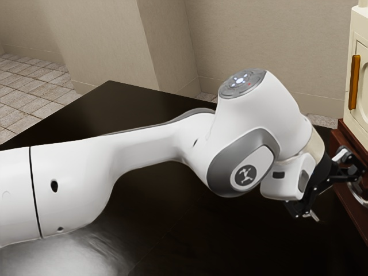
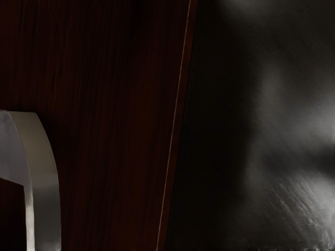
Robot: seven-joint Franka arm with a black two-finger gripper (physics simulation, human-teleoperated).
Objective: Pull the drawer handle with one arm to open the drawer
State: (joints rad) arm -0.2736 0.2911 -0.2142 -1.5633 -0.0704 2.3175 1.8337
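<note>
A white robot arm [image 1: 155, 146] reaches across a dark table [image 1: 103, 115] toward a reddish-brown wooden cabinet [image 1: 345, 144], its black gripper [image 1: 335, 193] tilted beside the cabinet's front. The fingers stand wide apart, with nothing seen clasped between them. The curved silver drawer handle [image 1: 359, 196] is on the wooden front, close to the gripper, at the exterior view's right edge. Whether a finger touches it cannot be told.

The exterior view takes in the wider scene: a cream cabinet door [image 1: 359, 122] with an upright amber handle [image 1: 355, 82] above the wood, a beige wall [image 1: 253, 40] and pale floor tiles [image 1: 34, 86]. The wrist view brings the detail: the dark grain of the wooden front, its thin, lighter edge [image 2: 177, 115], and the broad, flat metal band of the silver handle, rounding a bend and running out of the picture.

The handle bows out from the wood toward the arm's side. Past the bend, its long bar lies roughly along the nearby edge of the wooden front, slightly askew to it. The bar's far end is out of sight in the wrist view.
</note>
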